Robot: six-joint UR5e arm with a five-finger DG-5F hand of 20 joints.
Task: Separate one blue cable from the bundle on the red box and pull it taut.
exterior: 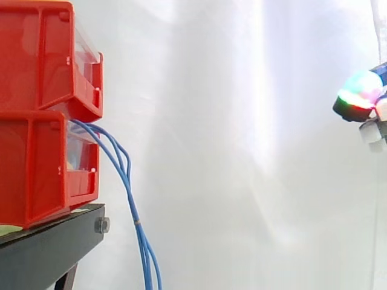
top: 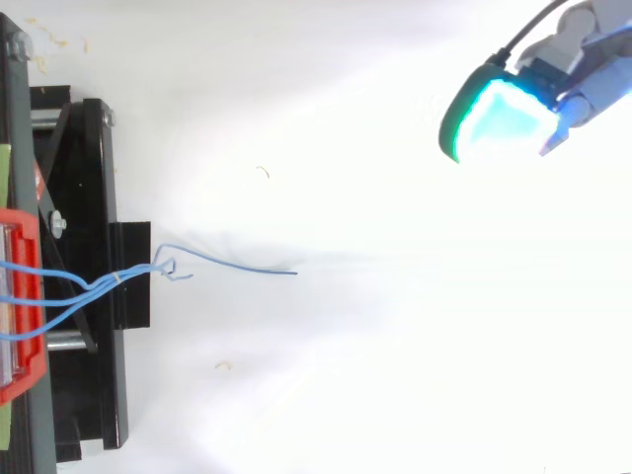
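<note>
one glowing hand (top: 499,118) is hovering at the right, well apart from the rest, its grasp impossible to tell. two red bins (exterior: 36,66) are sitting stacked on one black stand (exterior: 42,248), and about three blue cables (exterior: 129,199) are hanging bundled from the lower bin (exterior: 30,175) past the stand's edge.
</note>
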